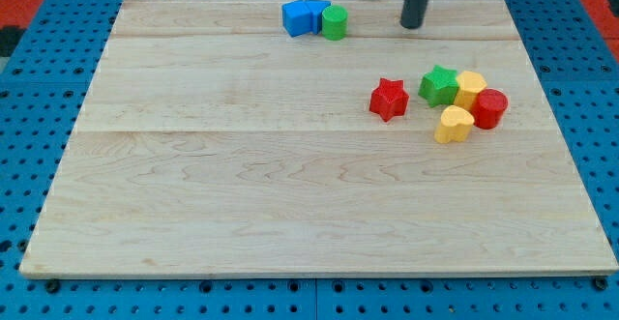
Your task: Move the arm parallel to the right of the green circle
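The green circle point(335, 21), a short cylinder, stands near the view's top edge of the wooden board point(242, 194), touching a blue block point(304, 16) on its left. My tip point(413, 25) is on the board to the right of the green circle, at about the same height in the view, with a clear gap between them. The dark rod rises out of the view's top.
A cluster sits at the view's right: a red star point(389, 99), a green star point(439, 85), a yellow block point(470, 89), a red cylinder point(489, 108) and a yellow heart-like block point(453, 125). A blue pegboard point(29, 88) surrounds the board.
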